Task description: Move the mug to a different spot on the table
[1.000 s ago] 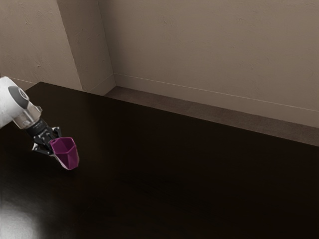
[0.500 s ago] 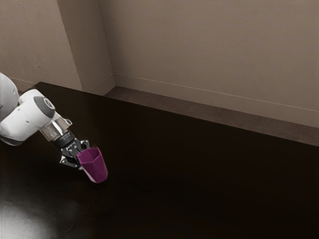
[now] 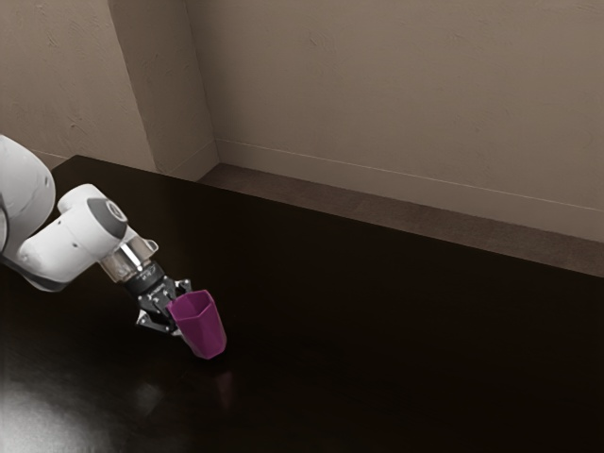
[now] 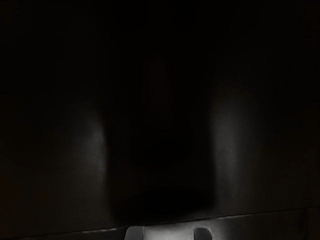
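**A:** Exterior view. Where is the mug?

**B:** The purple mug (image 3: 200,324) is over the dark desk (image 3: 396,321), on the near side of the pillar (image 3: 160,85) in the wall. It is well apart from the pillar's foot and roughly straight out in front of it. It is tilted, not upright: the rim leans back toward the arm and the base points down and toward the exterior view's right.

**A:** Is it resting on the desk?

**B:** It appears not. A faint purple reflection sits in the glossy top a little below the base and apart from it, so the mug reads as held just clear of the surface.

**A:** State of the claw?

**B:** The black claw (image 3: 175,314) is closed on the mug at the rim, with the fingers clamped on the rim's wall at a narrow gap. Nothing else is in its hold.

**A:** And the arm?

**B:** The white arm (image 3: 66,241) comes in nearer the exterior view's left edge than the pillar. It slopes down to the claw, with the wrist angled toward the mug.

**A:** Wrist view?

**B:** Mostly dark. There is a dark mass in the middle with a pale sheen on either side of it. I cannot tell what the mass is.
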`<control>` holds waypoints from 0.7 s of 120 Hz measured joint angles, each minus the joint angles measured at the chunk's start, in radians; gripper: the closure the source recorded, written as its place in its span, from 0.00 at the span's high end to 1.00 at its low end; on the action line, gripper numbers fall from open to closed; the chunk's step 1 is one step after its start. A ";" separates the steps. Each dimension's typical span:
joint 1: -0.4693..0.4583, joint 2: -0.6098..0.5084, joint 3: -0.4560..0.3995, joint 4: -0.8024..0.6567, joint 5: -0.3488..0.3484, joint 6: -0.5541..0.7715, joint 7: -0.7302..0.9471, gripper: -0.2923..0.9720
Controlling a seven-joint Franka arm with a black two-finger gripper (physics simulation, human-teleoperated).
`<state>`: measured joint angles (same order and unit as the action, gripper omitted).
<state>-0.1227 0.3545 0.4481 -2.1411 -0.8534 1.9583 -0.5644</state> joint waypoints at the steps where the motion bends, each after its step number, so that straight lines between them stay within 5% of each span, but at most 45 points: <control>1: 0.000 0.000 0.000 0.000 0.000 0.001 0.000 0.17; 36: 0.000 0.009 -0.002 0.002 -0.022 0.017 0.011 0.59; 84: 0.006 -0.013 0.099 0.064 0.037 0.016 0.029 0.74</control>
<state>-0.1163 0.3413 0.5471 -2.0774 -0.8168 1.9741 -0.5359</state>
